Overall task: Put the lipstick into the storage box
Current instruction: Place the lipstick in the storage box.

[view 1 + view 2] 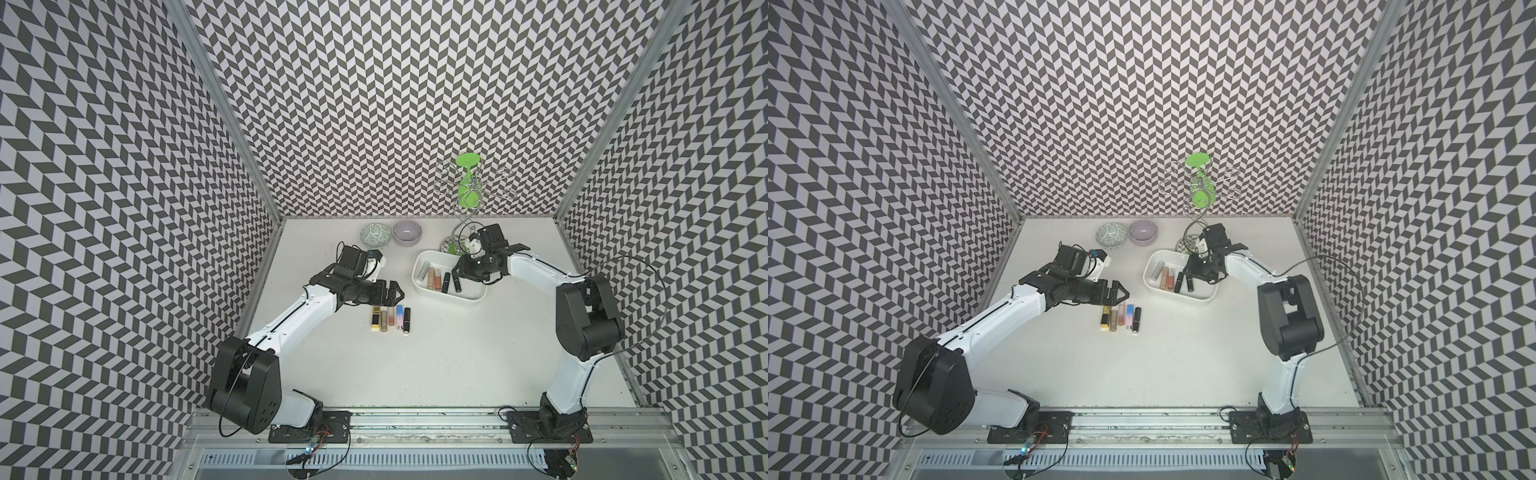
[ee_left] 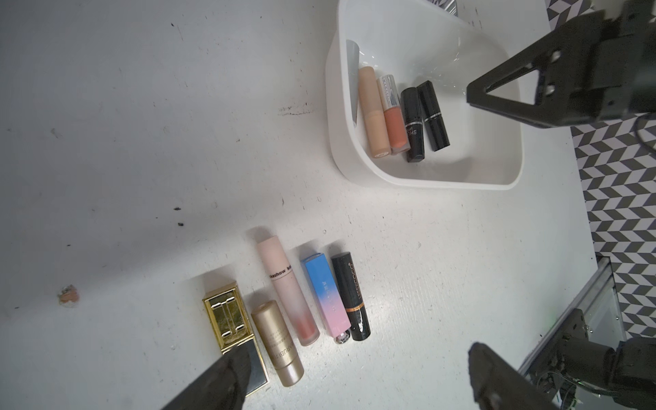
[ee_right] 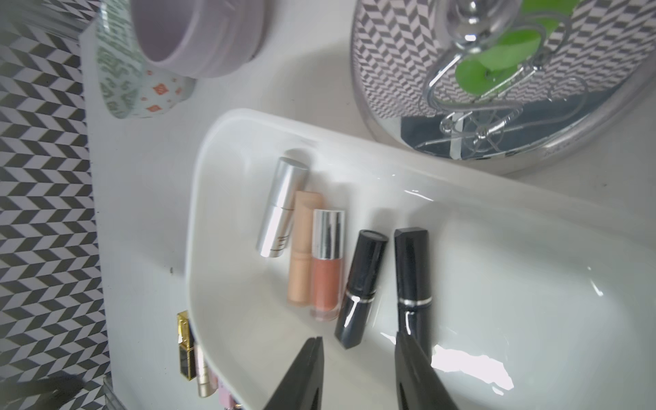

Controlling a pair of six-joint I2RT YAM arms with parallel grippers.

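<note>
Ten lipsticks [image 1: 392,319] share one desk [image 1: 457,365], half of them boxed.
Box [image 1: 453,297] sits toward the back right of the desk; the right claw [image 3: 358,339] hangs over it, slightly parted and gripping nothing. Left claw [image 1: 395,294] is spread wide and empty, just above the far end of a row [image 2: 287,284] of five lying side by side on the desk, well apart from the box; one finger [image 2: 220,383] overlaps the gold one [image 2: 227,316]. Five more lie on the box floor: silver, beige, peach and two black, a right fingertip overlapping the end of the outer black lipstick [image 3: 411,269].
</note>
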